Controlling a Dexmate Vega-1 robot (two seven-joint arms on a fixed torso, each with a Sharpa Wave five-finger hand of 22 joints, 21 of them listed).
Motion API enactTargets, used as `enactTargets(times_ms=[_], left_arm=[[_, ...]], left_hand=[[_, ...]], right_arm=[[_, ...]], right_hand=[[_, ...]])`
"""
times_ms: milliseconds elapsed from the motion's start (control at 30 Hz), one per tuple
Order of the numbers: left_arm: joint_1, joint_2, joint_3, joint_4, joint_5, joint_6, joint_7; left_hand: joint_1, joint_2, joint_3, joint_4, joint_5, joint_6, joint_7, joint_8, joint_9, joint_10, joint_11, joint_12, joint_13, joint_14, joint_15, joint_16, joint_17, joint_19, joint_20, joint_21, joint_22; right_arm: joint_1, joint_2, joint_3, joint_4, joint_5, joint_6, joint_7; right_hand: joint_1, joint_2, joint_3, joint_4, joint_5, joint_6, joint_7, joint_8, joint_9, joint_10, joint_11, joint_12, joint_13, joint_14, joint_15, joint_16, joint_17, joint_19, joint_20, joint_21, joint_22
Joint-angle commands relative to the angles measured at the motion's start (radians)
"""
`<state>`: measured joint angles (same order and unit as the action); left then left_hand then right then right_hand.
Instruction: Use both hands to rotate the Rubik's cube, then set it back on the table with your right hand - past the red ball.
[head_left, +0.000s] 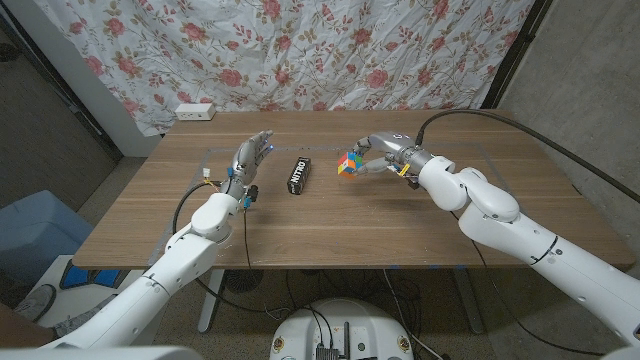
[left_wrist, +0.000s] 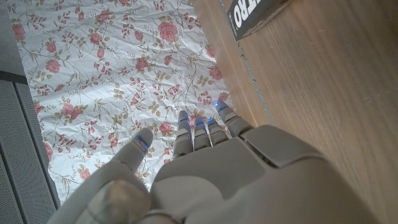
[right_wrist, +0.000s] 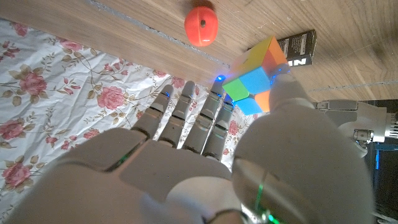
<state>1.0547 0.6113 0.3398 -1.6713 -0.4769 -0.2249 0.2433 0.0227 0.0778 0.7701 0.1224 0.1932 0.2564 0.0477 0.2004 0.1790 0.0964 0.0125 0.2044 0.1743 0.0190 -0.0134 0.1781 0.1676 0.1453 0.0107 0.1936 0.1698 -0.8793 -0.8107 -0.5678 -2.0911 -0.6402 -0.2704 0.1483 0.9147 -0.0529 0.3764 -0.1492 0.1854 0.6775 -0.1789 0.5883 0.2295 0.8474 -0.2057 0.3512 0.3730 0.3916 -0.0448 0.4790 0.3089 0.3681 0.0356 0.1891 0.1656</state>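
Head view: Rubik's cube (head_left: 349, 164) in right hand (head_left: 383, 155) fingers above table (head_left: 330, 225); left hand (head_left: 250, 157) fingers spread, empty.

Soft, even room light falls on the brown wooden tabletop (head_left: 330, 215), leaving only faint shadows. The head view is sharp; in the wrist views the near pale grey hands blur, edges bending slightly.

The left hand (left_wrist: 217, 180) shows its grey palm, fingers (left_wrist: 194, 132) extended together, thumb apart. Beyond them hangs a rose-print cloth (left_wrist: 106, 68). A black box (left_wrist: 252, 15), probably lettered packaging, lies on the wooden table (left_wrist: 323, 93).
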Motion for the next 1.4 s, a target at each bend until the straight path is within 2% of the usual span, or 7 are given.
enactTargets(times_ms=[33, 500, 600, 700, 800, 1167, 1400], left_arm=[[0.021, 0.007, 0.014, -0.081, 0.091, 0.031, 0.068], [0.023, -0.022, 0.051, -0.134, 0.199, 0.054, 0.132], [0.024, -0.026, 0.058, -0.153, 0.227, 0.076, 0.152], [0.023, -0.029, 0.067, -0.162, 0.258, 0.078, 0.163], [0.021, -0.04, 0.077, -0.163, 0.287, 0.073, 0.178], [0.009, -0.05, 0.111, -0.212, 0.378, 0.142, 0.207], [-0.008, -0.065, 0.126, -0.211, 0.435, 0.16, 0.233]], left_hand=[[0.003, 0.08, 0.007, -0.001, 0.004, 0.013, -0.002, 0.004, 0.003, 0.011, 0.001, 0.003, 0.003, 0.011, 0.0, 0.006, 0.001, 0.012, -0.001, 0.009, 0.003], [0.002, 0.079, 0.009, -0.001, 0.004, 0.028, -0.015, 0.005, 0.004, 0.02, 0.001, 0.002, 0.003, 0.02, -0.005, 0.006, 0.002, 0.019, -0.002, 0.009, 0.003], [0.003, 0.079, 0.011, -0.003, 0.004, 0.044, -0.033, 0.008, 0.004, 0.021, 0.001, 0.001, 0.003, 0.024, -0.005, 0.005, 0.001, 0.024, 0.0, 0.01, 0.003], [0.005, 0.08, 0.013, -0.006, 0.004, 0.048, -0.036, 0.008, 0.004, 0.025, 0.001, 0.002, 0.003, 0.026, -0.006, 0.004, 0.001, 0.025, 0.0, 0.01, 0.003], [0.007, 0.079, 0.014, -0.01, 0.004, 0.05, -0.036, 0.007, 0.003, 0.027, 0.0, 0.002, 0.003, 0.029, -0.007, 0.004, 0.0, 0.028, -0.001, 0.01, 0.003], [0.011, 0.076, 0.016, -0.018, 0.003, 0.057, -0.041, 0.005, 0.003, 0.037, -0.006, 0.003, 0.003, 0.038, -0.009, 0.004, -0.001, 0.035, -0.002, 0.011, 0.003], [0.008, 0.075, 0.018, -0.017, 0.002, 0.08, -0.04, 0.008, 0.003, 0.059, 0.001, 0.008, 0.003, 0.057, -0.015, 0.008, 0.001, 0.051, 0.002, 0.014, 0.003]], right_arm=[[-0.016, -0.029, 0.036, 0.025, 0.129, 0.029, -0.086], [-0.041, -0.058, 0.08, 0.059, 0.26, 0.084, -0.164], [-0.054, -0.059, 0.093, 0.062, 0.289, 0.088, -0.186], [-0.061, -0.06, 0.099, 0.07, 0.307, 0.096, -0.206], [-0.067, -0.058, 0.105, 0.077, 0.331, 0.106, -0.221], [-0.081, -0.039, 0.124, 0.118, 0.414, 0.159, -0.281], [-0.074, -0.021, 0.122, 0.137, 0.446, 0.168, -0.303]], right_hand=[[-0.002, 0.043, -0.007, 0.002, 0.005, 0.049, -0.044, 0.003, 0.005, 0.029, -0.014, 0.002, 0.004, 0.008, -0.128, 0.007, 0.006, 0.002, 0.005, 0.001, 0.001], [-0.01, 0.047, -0.014, 0.004, 0.003, 0.057, -0.044, 0.005, 0.003, 0.039, -0.014, -0.001, 0.004, 0.013, -0.127, 0.012, 0.007, 0.004, 0.007, 0.001, 0.001], [-0.01, 0.047, -0.015, 0.004, 0.002, 0.058, -0.044, 0.005, 0.003, 0.04, -0.014, -0.002, 0.004, 0.014, -0.127, 0.013, 0.008, 0.005, 0.007, 0.001, 0.001], [-0.011, 0.048, -0.016, 0.004, 0.002, 0.059, -0.044, 0.004, 0.001, 0.042, -0.014, -0.003, 0.005, 0.015, -0.127, 0.014, 0.008, 0.006, 0.006, 0.001, 0.001], [-0.011, 0.048, -0.017, 0.003, 0.002, 0.06, -0.044, 0.005, 0.001, 0.043, -0.014, -0.003, 0.005, 0.015, -0.127, 0.015, 0.008, 0.007, 0.005, 0.001, 0.001], [-0.01, 0.053, -0.02, 0.001, 0.0, 0.067, -0.043, 0.003, -0.006, 0.055, -0.014, -0.002, 0.008, 0.021, -0.129, 0.021, 0.011, 0.011, 0.004, 0.002, 0.002], [-0.01, 0.055, -0.022, 0.0, -0.001, 0.072, -0.043, 0.001, -0.011, 0.063, -0.014, -0.002, 0.01, 0.025, -0.129, 0.025, 0.011, 0.012, 0.003, 0.002, 0.002]])
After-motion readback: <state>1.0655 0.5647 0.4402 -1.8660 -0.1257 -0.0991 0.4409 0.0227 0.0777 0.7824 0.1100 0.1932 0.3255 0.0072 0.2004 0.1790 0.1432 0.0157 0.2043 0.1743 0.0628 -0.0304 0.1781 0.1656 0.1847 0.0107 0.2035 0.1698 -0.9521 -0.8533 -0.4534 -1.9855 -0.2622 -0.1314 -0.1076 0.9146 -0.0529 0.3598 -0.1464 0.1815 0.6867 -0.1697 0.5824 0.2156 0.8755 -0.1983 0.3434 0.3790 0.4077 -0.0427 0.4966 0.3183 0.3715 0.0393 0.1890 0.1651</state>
